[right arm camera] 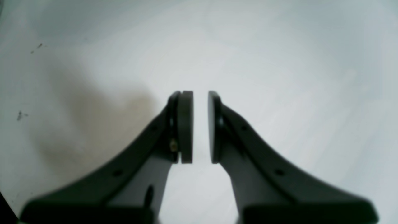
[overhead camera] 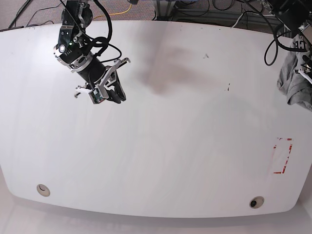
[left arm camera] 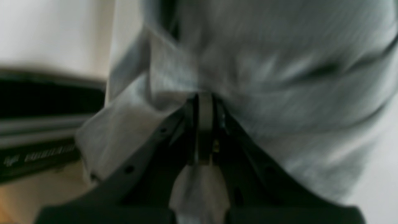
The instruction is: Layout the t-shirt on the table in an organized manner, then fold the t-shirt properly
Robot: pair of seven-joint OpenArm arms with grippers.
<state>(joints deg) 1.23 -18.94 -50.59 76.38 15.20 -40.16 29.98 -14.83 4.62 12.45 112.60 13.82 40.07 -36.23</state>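
We could read no lettering on the t-shirt (left arm camera: 279, 77) — too blurred, perhaps. The left gripper (left arm camera: 205, 102) pinched it at the table's (overhead camera: 170, 146) far right edge; the right gripper (right arm camera: 200, 124) hung slightly parted, empty, far from a red outline (overhead camera: 283, 156) — cables (overhead camera: 273, 44) behind.

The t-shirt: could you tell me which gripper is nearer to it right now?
Left. The left gripper is shut on the t-shirt, bunched at the table's edge. The right gripper hovers over bare tabletop on the opposite side, slightly open and empty.
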